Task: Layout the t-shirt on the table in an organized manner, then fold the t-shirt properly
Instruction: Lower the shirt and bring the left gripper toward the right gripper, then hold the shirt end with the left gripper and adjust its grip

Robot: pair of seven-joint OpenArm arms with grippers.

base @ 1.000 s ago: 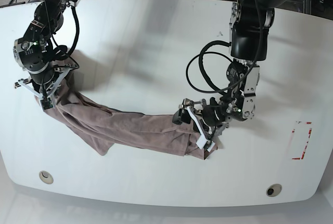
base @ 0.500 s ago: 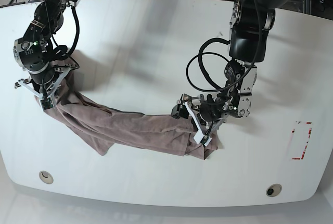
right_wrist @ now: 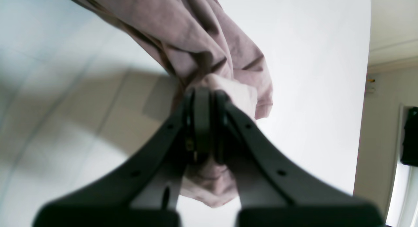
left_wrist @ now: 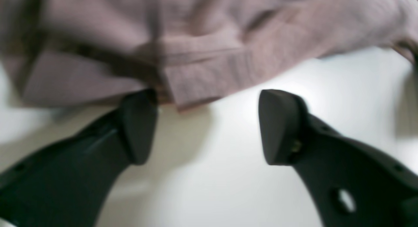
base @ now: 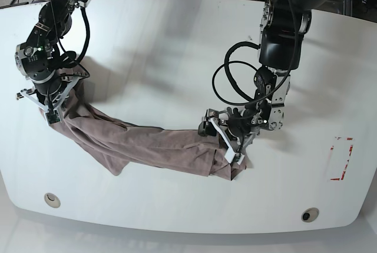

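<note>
The mauve-brown t-shirt [base: 147, 144] lies bunched in a long band across the front of the white table [base: 177, 41]. My right gripper [base: 50, 109] is shut on the shirt's left end and holds it lifted off the table. In the right wrist view this gripper [right_wrist: 205, 99] pinches a fold of cloth [right_wrist: 202, 34] that hangs past it. My left gripper [base: 222, 141] is open at the shirt's right end. In the left wrist view its fingers [left_wrist: 207, 125] stand wide apart just in front of a hemmed edge [left_wrist: 196, 40], one fingertip [left_wrist: 138, 122] touching the cloth.
Two round grommet holes [base: 52, 199] [base: 307, 215] sit near the front edge. Red tape marks [base: 341, 159] are at the right. Black cables [base: 235, 82] loop beside the left arm. The table's far edge meets a floor with cables.
My left wrist has shifted slightly to the left over the shirt's right end, fingers still open. The right arm and the shirt have not visibly moved.
</note>
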